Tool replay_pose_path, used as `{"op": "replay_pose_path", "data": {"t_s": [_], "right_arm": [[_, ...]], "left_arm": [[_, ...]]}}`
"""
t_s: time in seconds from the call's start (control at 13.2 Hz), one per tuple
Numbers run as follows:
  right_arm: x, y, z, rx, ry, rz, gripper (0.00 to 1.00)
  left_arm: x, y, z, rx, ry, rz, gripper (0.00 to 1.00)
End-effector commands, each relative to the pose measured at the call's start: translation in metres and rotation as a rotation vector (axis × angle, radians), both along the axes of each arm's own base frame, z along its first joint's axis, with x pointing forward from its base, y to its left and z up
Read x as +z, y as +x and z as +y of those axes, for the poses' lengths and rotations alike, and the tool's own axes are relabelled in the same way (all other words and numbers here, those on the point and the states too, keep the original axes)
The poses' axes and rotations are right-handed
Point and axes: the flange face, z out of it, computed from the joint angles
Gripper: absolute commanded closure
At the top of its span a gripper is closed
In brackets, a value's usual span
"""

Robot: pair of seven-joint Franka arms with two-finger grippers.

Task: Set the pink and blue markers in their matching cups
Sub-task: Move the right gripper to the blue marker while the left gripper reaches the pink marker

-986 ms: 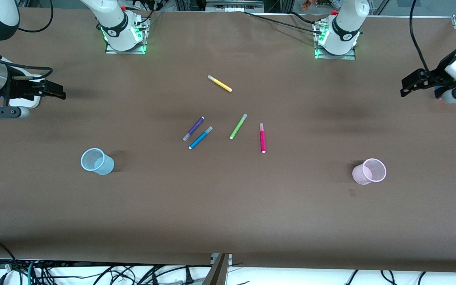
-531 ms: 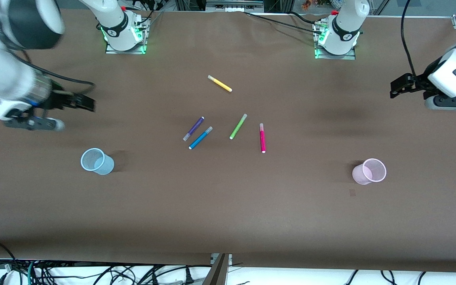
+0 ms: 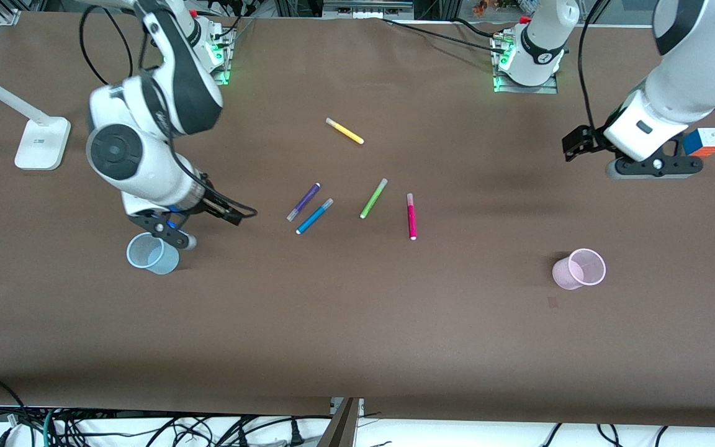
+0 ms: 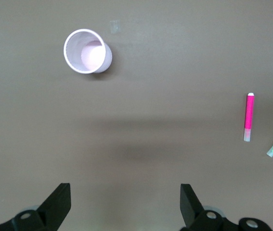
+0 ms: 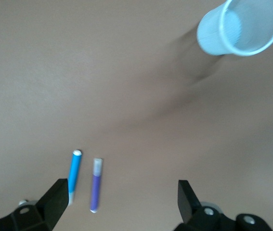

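I am watching one main hazard: the blue marker (image 3: 314, 216) is lying just beside the purple marker (image 3: 303, 202), almost parallel to it, so jaws descending off-centre are likely to catch both or nudge the blue one out of line. The lime-green marker (image 3: 373, 198) is lying near the pink marker (image 3: 411, 216) and poses the same risk on that side, though with more clearance. Both markers are lying flat on the table (image 3: 357, 335), so a shallow descent is likely to slide them rather than pinch them. The cups look light; I am expecting either to tip if a marker strikes its rim.

The right gripper (image 3: 233, 215) is hanging well above the table between the blue cup (image 3: 151, 253) and the marker cluster, its wrist body over the cup's rim, jaws spread wide and holding nothing. The left gripper (image 3: 575, 144) is hanging over bare table toward the left arm's end, jaws likewise wide apart and empty, well apart from the pink marker. The pink cup (image 3: 578, 269) is standing upright, nearer the front camera than the markers, as is the blue cup.
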Motion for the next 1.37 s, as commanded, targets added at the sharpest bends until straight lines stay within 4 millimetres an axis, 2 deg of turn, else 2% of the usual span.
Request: {"op": "replay_pose_path", "data": {"t_s": [0.0, 0.08, 0.23, 0.3, 0.46, 0.76, 0.91, 1.06, 1.29], "right_arm": [[-0.032, 0.001, 0.043, -0.081, 0.006, -0.026, 0.01], [-0.050, -0.002, 0.061, -0.095, 0.006, -0.036, 0.01], [-0.081, -0.008, 0.084, -0.093, 0.003, -0.037, 0.01], [-0.096, -0.010, 0.092, -0.084, 0.000, -0.033, 0.02], [-0.118, -0.011, 0.102, -0.081, 0.008, -0.045, 0.03], [-0.168, -0.018, 0.127, -0.135, 0.022, -0.082, 0.03], [-0.184, -0.024, 0.141, -0.154, 0.031, -0.097, 0.05], [-0.197, -0.030, 0.150, -0.169, 0.033, -0.103, 0.05], [-0.209, -0.040, 0.163, -0.170, 0.032, -0.102, 0.05]], "left_arm": [[-0.036, -0.006, -0.024, -0.035, -0.004, -0.023, 0.00], [-0.055, -0.004, -0.042, -0.066, -0.008, -0.016, 0.00], [-0.086, -0.001, -0.072, -0.118, -0.017, 0.023, 0.00], [-0.100, 0.003, -0.078, -0.121, -0.024, 0.028, 0.00], [-0.134, 0.005, -0.111, -0.135, -0.047, 0.040, 0.00], [-0.195, 0.009, -0.152, -0.120, -0.088, 0.052, 0.00], [-0.224, 0.009, -0.171, -0.126, -0.114, 0.050, 0.00], [-0.249, 0.005, -0.198, -0.121, -0.156, 0.020, 0.00], [-0.273, 0.002, -0.212, -0.139, -0.147, -0.003, 0.00]]}}
